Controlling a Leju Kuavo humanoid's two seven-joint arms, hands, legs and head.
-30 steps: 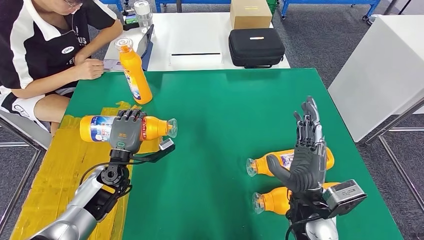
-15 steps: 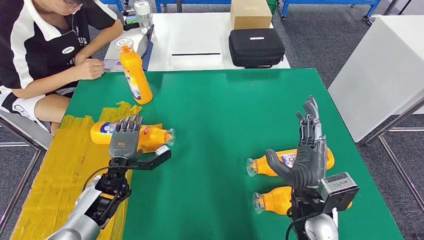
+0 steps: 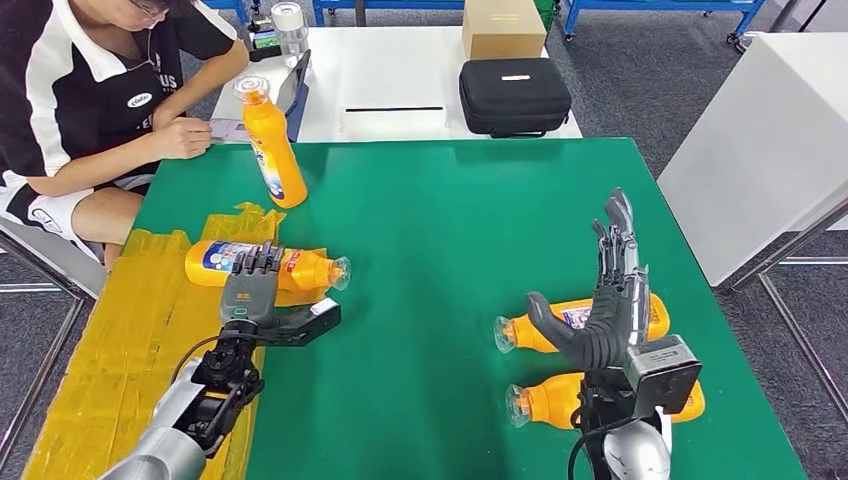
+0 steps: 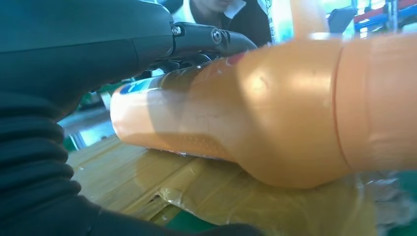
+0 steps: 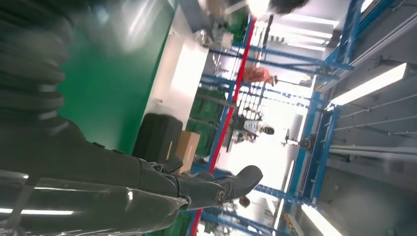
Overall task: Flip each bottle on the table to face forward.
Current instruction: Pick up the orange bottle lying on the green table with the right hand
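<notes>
An orange bottle (image 3: 300, 268) lies on its side on the yellow taped patch, cap toward the table's middle. My left hand (image 3: 250, 290) sits at its near side with the fingers (image 4: 211, 37) resting over the bottle (image 4: 275, 113) and the thumb low beside it. My right hand (image 3: 612, 300) is raised, fingers upright and apart, holding nothing. Behind it lie two more orange bottles, one (image 3: 560, 322) farther and one (image 3: 548, 400) nearer, caps pointing left. Another orange bottle (image 3: 271, 145) stands upright at the far left of the green table (image 3: 450, 220).
A person sits at the table's far left corner, hands near the upright bottle. The yellow taped patch (image 3: 140, 330) covers the left edge. Beyond stands a white table with a black case (image 3: 515, 95) and a cardboard box (image 3: 503, 28). Another white table (image 3: 760, 130) stands right.
My left hand has come down to the lying bottle, and the bottle has shifted slightly right. The right hand has sunk a little.
</notes>
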